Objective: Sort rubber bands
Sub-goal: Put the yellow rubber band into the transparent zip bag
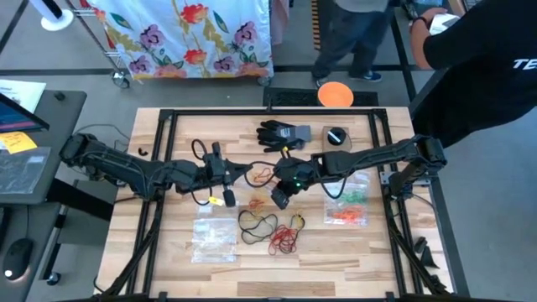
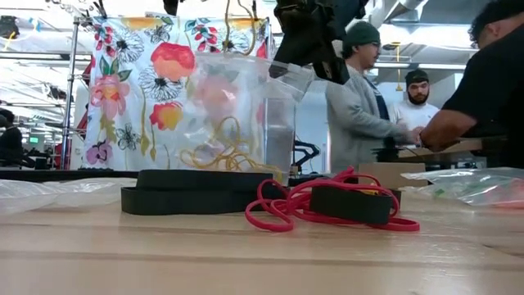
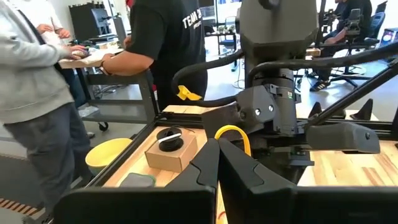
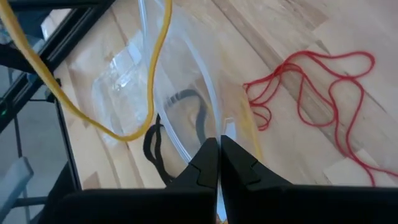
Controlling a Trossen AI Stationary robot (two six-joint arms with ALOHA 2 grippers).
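Near the middle of the high view, the right gripper [image 4: 219, 163] pinched the rim of a clear bag [image 4: 186, 93], and the left gripper [image 3: 217, 165], fingers pressed together, held a yellow rubber band [image 3: 233, 134] beside it. The band could slip or miss the bag's mouth if the bag sagged. Red rubber bands [image 1: 285, 239] and black ones [image 1: 256, 222] lay lower centre on the wooden table [image 1: 168, 260]. People stood behind, by a flowered cloth [image 1: 193, 33].

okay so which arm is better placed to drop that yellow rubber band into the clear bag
The left. Its gripper is shut on the yellow rubber band, held up mid-table close to the right arm. The right gripper is shut on the rim of the clear bag, holding it up, so it looks busy.
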